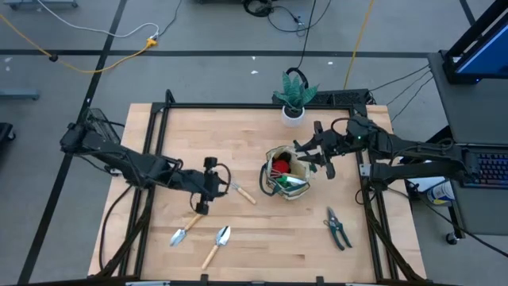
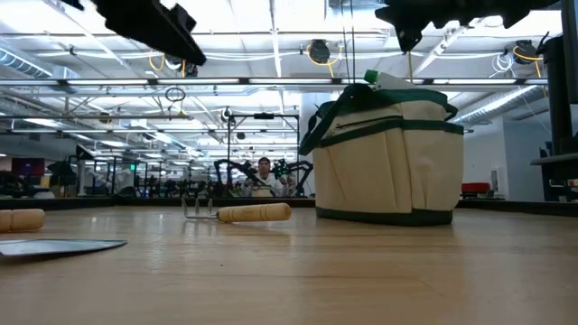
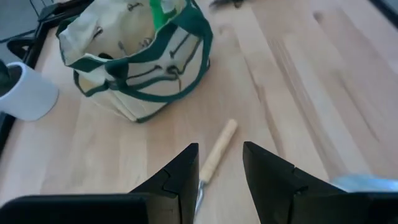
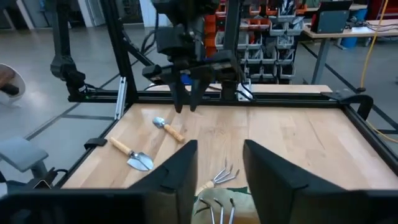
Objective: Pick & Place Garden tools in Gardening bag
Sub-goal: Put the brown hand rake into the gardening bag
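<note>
The tan gardening bag (image 1: 287, 173) with dark green trim stands upright mid-table; a red piece (image 1: 279, 167) and a green piece (image 3: 163, 11) show inside it. A wooden-handled hand rake (image 1: 242, 193) lies flat on the table just left of the bag. My left gripper (image 3: 221, 149) hovers open above the rake's handle (image 3: 217, 152), whose length runs between the fingers in the left wrist view. My right gripper (image 4: 221, 149) is open and holds nothing, level beside the bag's right rim (image 1: 308, 163). Two trowels (image 1: 184, 232) (image 1: 217, 246) and the dark pruning shears (image 1: 337, 229) lie near the front edge.
A green plant in a white pot (image 1: 294, 107) stands at the far edge behind the bag. A black frame (image 1: 238, 105) borders the wooden table. Bare wood lies between the bag and the shears. People and racks show in the room beyond the table.
</note>
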